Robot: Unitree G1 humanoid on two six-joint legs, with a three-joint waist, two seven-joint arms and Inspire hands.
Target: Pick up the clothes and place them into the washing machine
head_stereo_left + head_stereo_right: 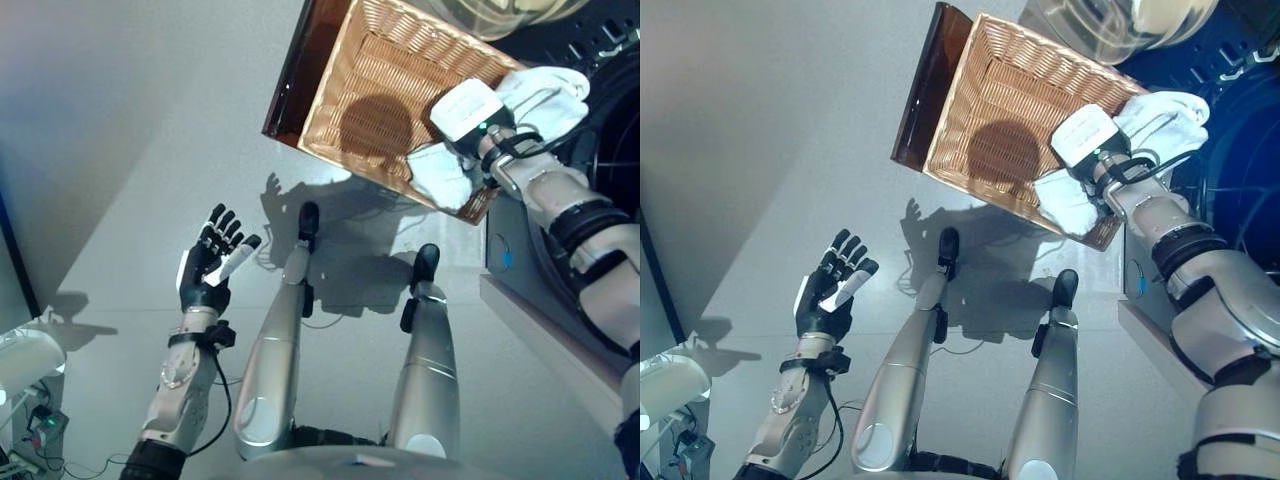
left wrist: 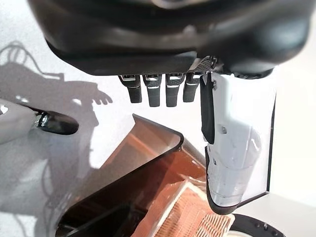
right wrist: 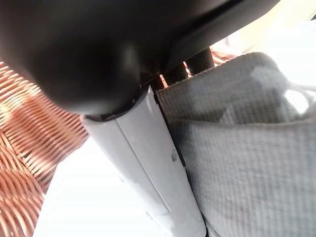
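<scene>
1. Pale grey floor (image 1: 120, 150) filled most of my head views, with nothing lying loose on it that I could see.
2. Wicker basket (image 1: 380, 90): I logged it raised off the floor ahead of the robot, its woven bottom bare across the middle.
3. Brown panel (image 1: 918, 95): it stood against the basket's left side, touching it.
4. Washing machine (image 1: 600, 180): it stood at the right, just beside the basket, dark drum opening facing my views.
5. Clear round door (image 1: 1110, 25): I saw it at the far edge, above the basket's far corner.
6. White cloth, item one (image 1: 550, 90): I found it bunched in the right hand (image 1: 470, 110), held over the basket's right corner at the edge of the machine opening. My right wrist view showed grey-white knit fabric (image 3: 247, 148) pressed between thumb and fingers.
7. White cloth, item two (image 1: 1065, 200): it lay on the basket's near right rim, under the right wrist.
8. Left hand (image 1: 210, 262): I noted it raised low at the left, well apart from the basket, fingers straight and spread, holding nothing.
</scene>
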